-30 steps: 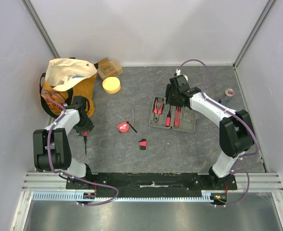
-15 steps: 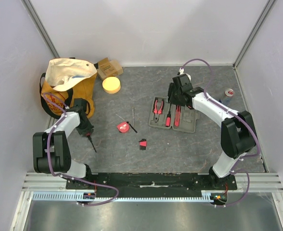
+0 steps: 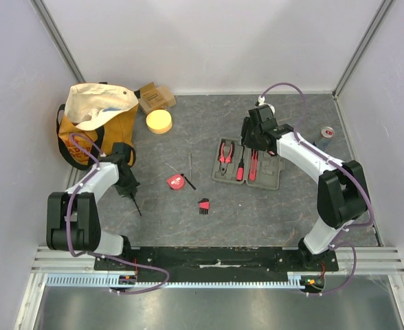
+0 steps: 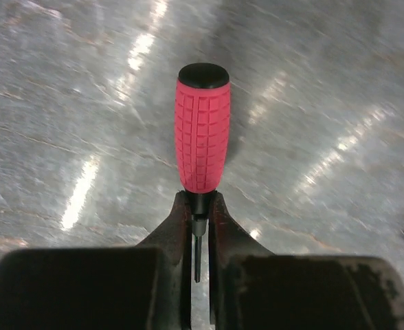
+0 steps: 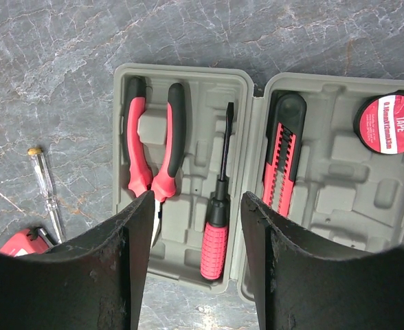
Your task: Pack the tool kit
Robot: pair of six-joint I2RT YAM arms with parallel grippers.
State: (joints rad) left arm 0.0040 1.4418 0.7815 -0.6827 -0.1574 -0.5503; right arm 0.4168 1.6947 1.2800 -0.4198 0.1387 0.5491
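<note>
Grey marbled tabletop [image 3: 271,213] fills the cell, closed in by plain white walls [image 3: 209,41] with metal posts [image 3: 56,41] in the far corners. At upper left of the overhead view stand an orange-and-cream tote bag [image 3: 95,124], a small cardboard box [image 3: 154,96] and a yellow disc [image 3: 159,122]. A small tape roll [image 3: 327,131] sits at far right. The tool kit case [image 3: 265,180] lies open right of centre. Loose on the table to its left are a red tape measure [image 3: 176,181], a hex key set [image 3: 203,205] and a thin tester screwdriver [image 3: 189,163].

From overhead neither gripper's jaws can be read. The left wrist camera shows the left gripper [image 4: 198,203] pinching the black shaft of a red-handled screwdriver [image 4: 203,137], handle pointing away over the table; whether it touches I cannot tell. The right wrist camera shows the right gripper [image 5: 196,206] with jaws spread and empty above the case. It also shows the contents: pliers [image 5: 152,144], a flat-blade screwdriver [image 5: 217,220], a utility knife [image 5: 281,158] and electrical tape [image 5: 393,124], each in a moulded slot.
</note>
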